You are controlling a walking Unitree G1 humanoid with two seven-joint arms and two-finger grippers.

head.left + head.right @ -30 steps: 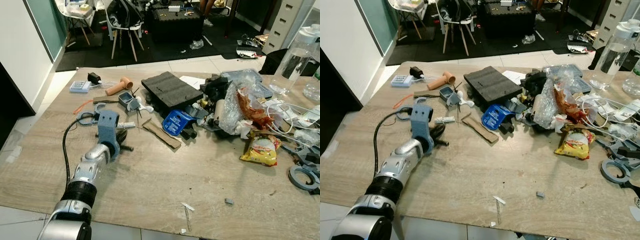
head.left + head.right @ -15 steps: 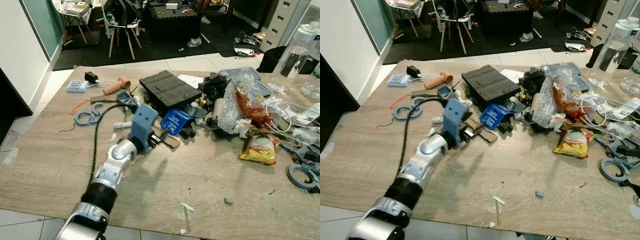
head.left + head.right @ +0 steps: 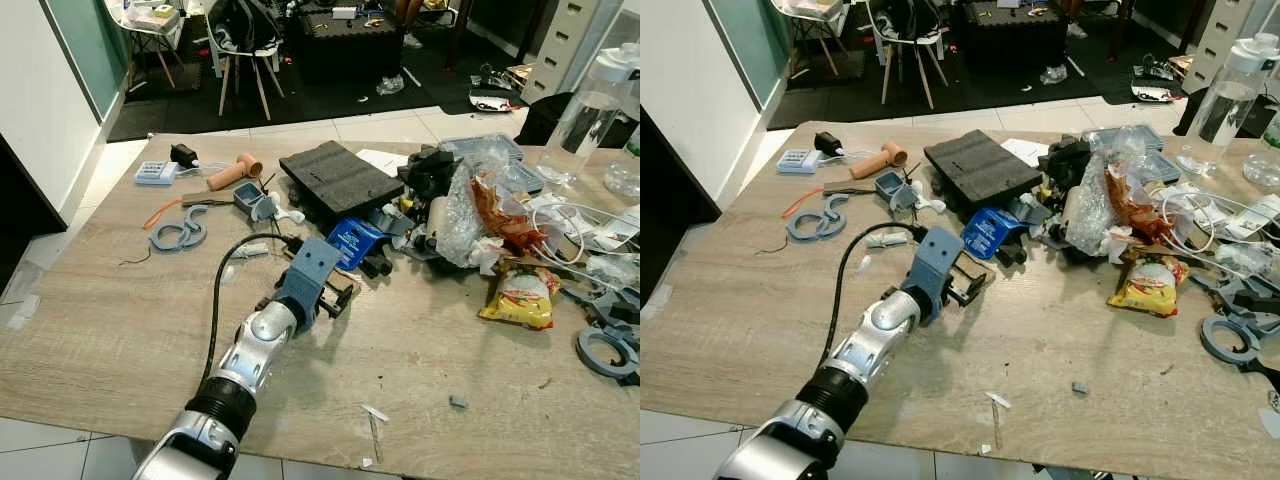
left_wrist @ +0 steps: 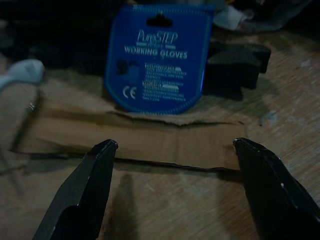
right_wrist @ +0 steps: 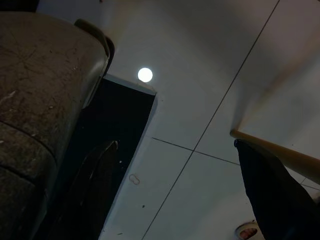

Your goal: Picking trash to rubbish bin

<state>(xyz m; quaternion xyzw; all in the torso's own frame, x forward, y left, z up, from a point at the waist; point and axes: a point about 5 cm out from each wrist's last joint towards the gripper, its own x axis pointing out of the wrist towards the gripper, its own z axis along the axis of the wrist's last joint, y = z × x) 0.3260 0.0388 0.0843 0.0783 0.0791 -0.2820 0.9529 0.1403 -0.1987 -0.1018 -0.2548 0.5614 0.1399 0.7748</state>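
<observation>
Left wrist view: left gripper (image 4: pixel 175 150) is hovering with fingers spread wide, a cardboard strip (image 4: pixel 135 140) just ahead, a blue glove card (image 4: pixel 157 57) beyond it.

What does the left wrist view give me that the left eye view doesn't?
Left wrist: the open fingers just short of the cardboard strip, and the glove card's print. Left eye: the whole table, chip bag, foam block and bottle. Both: left gripper, cardboard, blue card.
</observation>
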